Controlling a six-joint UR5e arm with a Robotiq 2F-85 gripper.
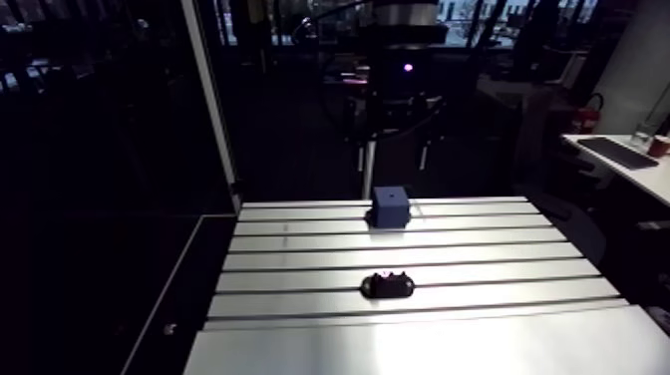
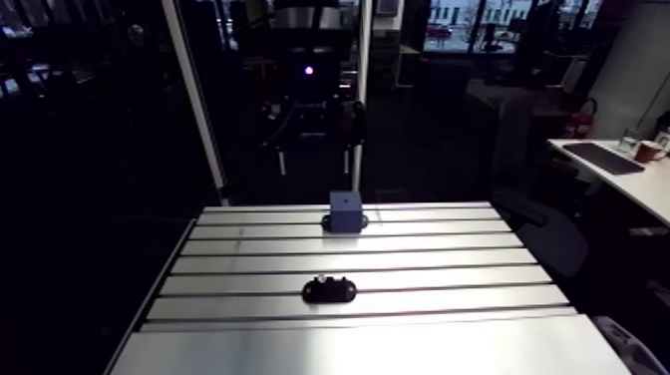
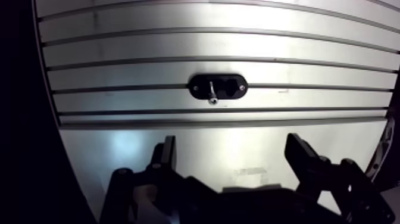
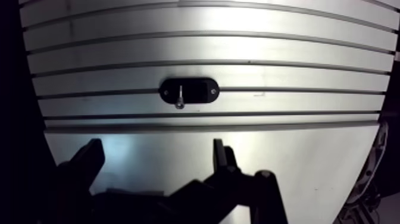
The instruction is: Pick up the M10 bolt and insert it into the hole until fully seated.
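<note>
A silver M10 bolt (image 3: 211, 93) stands in a black oval holder (image 3: 217, 87) that lies across a slot of the aluminium table (image 3: 119, 71). In the wrist view my gripper (image 3: 232, 143) hangs well above the table, open and holding nothing, with the holder ahead of its fingers. The arm view shows the same holder (image 1: 388, 285) near the table's front. A dark blue block (image 1: 390, 205) sits on a small base behind it, toward the back edge. A small hole in the block's top can be made out.
Several slots run across the table from side to side. A smooth unslotted strip (image 1: 419, 344) lies along the front. Beyond the table's left edge (image 1: 214, 269) everything drops into darkness.
</note>
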